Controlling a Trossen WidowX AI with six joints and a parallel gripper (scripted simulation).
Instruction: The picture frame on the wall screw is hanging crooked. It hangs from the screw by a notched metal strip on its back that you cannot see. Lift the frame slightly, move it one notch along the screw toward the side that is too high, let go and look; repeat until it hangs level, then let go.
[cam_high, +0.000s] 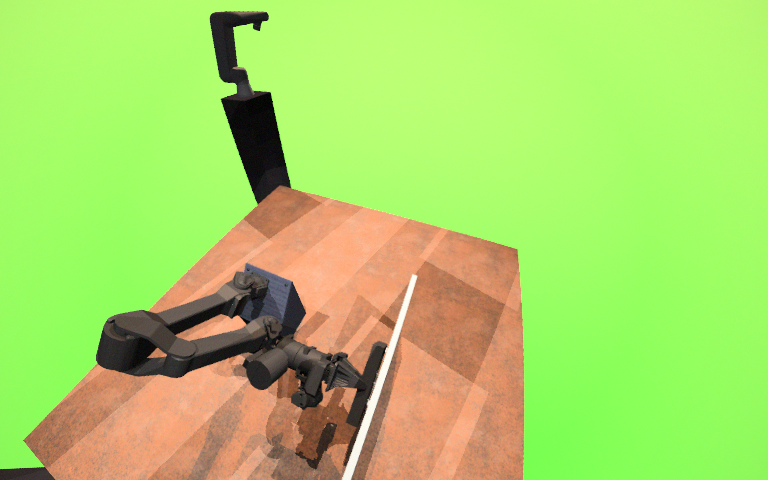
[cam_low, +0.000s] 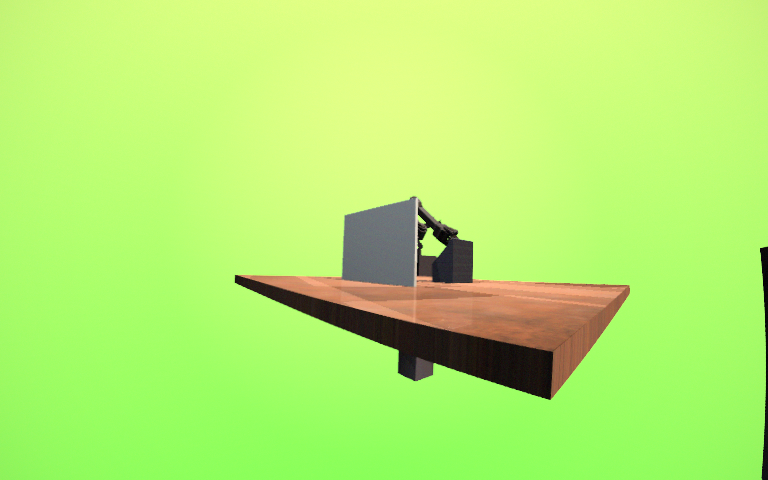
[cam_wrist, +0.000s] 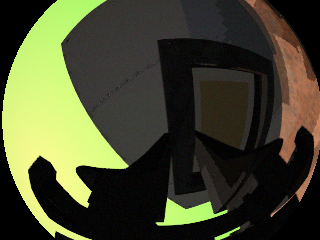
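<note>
The picture frame (cam_high: 373, 362) (cam_wrist: 177, 95) has a dark border, a pale mat and an ochre picture. It is upright against the front of the wall panel (cam_high: 405, 308) (cam_low: 379, 246) (cam_wrist: 117, 65); in the exterior view the panel hides it. My gripper (cam_high: 363, 387) (cam_wrist: 182, 134) is shut on the frame's bar nearest the panel's top edge, partway along it. The screw and the notched strip are hidden behind the frame. Whether the strip rests on the screw does not show. The slanted, curved views do not show clearly whether the frame is level.
A dark blue slanted block (cam_high: 291, 311) (cam_low: 461, 261) stands behind my arm on the brown table (cam_high: 453, 418) (cam_low: 509, 325). A tall black post (cam_high: 257, 141) carrying a bent dark arm stands beyond the table's far corner. A thin jagged line crosses the panel beside the frame.
</note>
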